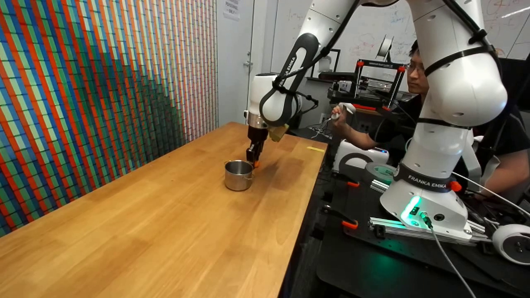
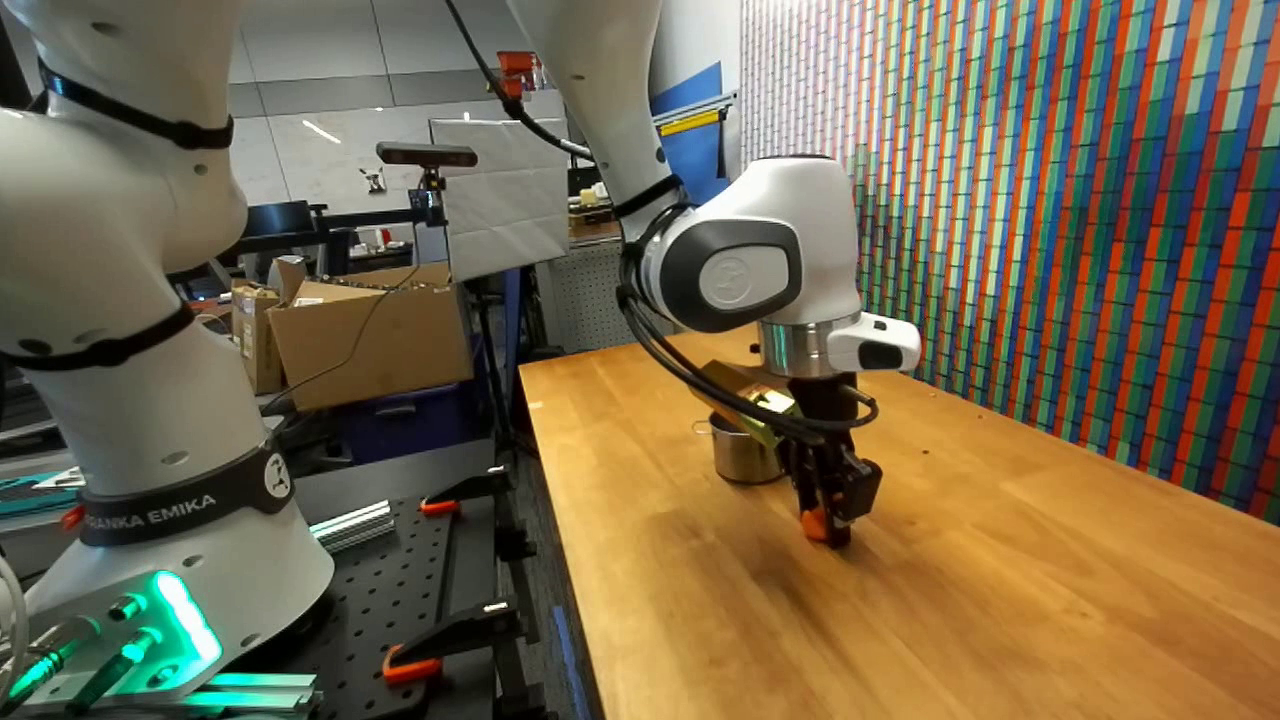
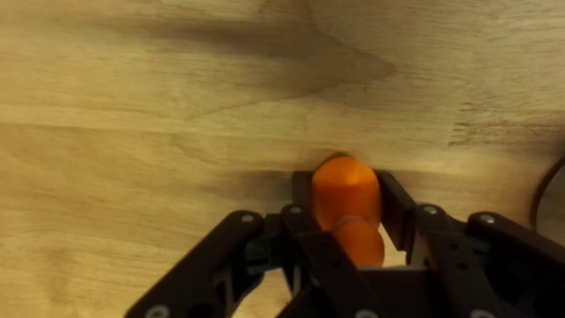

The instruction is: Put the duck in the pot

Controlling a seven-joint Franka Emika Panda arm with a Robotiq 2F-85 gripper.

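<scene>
The duck (image 3: 346,194), a small orange rounded toy, sits between the two dark fingers of my gripper (image 3: 345,185) in the wrist view. Both fingers touch its sides, so the gripper looks shut on it. The duck shows as a small orange patch in both exterior views (image 1: 256,164) (image 2: 815,525), partly hidden by the fingers. The gripper (image 1: 252,159) points down, with its tips at or just above the table. The silvery pot (image 1: 238,181) stands upright close beside the gripper. It shows partly behind the gripper in an exterior view (image 2: 742,460) and at the wrist view's right edge (image 3: 554,207).
The wooden table (image 1: 165,215) runs along a wall of coloured strips (image 2: 1050,250). The pot has thin wire handles (image 1: 249,178). A strip of yellow tape (image 1: 316,149) lies near the table's edge. A person (image 1: 416,74) sits behind the arm.
</scene>
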